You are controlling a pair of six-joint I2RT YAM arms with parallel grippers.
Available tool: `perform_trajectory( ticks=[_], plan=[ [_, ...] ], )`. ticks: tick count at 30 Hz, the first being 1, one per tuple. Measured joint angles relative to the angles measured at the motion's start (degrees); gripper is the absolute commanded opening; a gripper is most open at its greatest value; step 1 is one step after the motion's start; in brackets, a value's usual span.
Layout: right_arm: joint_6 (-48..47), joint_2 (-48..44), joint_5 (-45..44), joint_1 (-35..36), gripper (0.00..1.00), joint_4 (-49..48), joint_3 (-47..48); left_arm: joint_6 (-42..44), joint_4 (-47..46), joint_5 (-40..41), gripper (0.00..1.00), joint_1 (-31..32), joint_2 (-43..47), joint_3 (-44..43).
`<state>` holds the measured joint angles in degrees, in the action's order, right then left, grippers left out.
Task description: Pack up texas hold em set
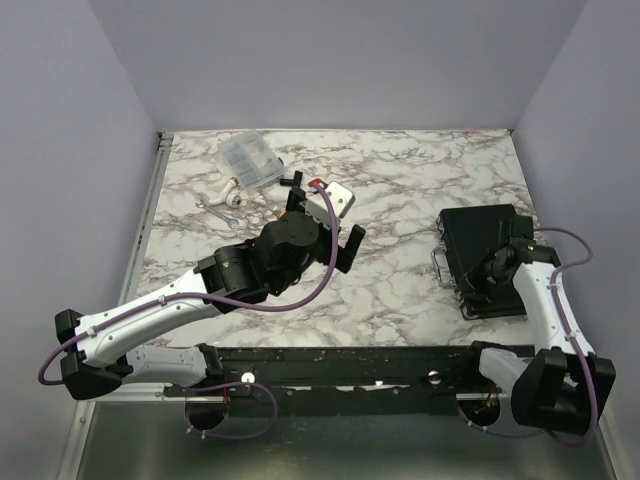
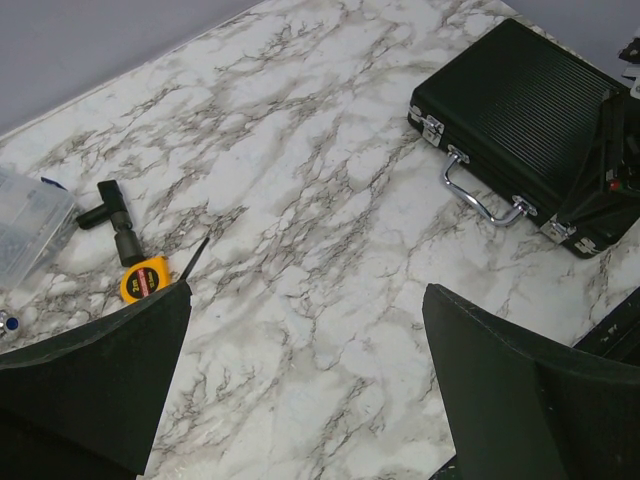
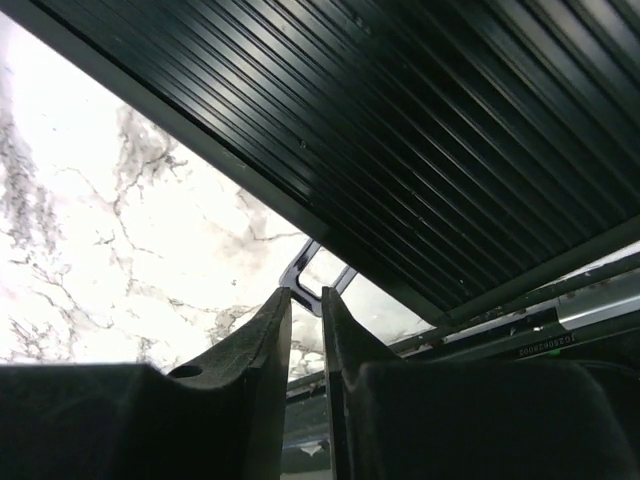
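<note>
At the briefcase [image 3: 450, 130] latch [image 3: 312, 272], the right pincer [image 3: 307, 300] stands almost closed.

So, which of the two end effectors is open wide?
The left end effector: it stands wide open above the marble table. The right end effector is almost closed, at the edge of the black briefcase.

Ribbed matt black briefcase [image 2: 530, 100], shiny metal handle [image 2: 478, 197], glossy marbled table [image 2: 330, 200]

You'll find a clear plastic box [image 2: 25, 225] on the marble surface [image 2: 330, 200]; just beside it lie a black T-shaped tool [image 2: 108, 208] and a yellow tape measure [image 2: 145, 279].
</note>
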<state>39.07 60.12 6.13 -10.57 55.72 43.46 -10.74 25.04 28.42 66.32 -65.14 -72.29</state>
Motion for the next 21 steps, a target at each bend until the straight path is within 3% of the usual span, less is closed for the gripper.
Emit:
perform_trajectory(
  ticks=[13,21],
  plan=[
    [-0.2,12.5,5.1,2.5,0.22,-2.1,-2.8,0.0,0.0,-0.2,0.98,-0.5,0.0,0.0],
    [3.3,12.3,3.1,5.7,0.22,-3.6,-4.5,0.0,0.3,-0.6,0.98,-1.0,1.0,0.0]
  ],
)
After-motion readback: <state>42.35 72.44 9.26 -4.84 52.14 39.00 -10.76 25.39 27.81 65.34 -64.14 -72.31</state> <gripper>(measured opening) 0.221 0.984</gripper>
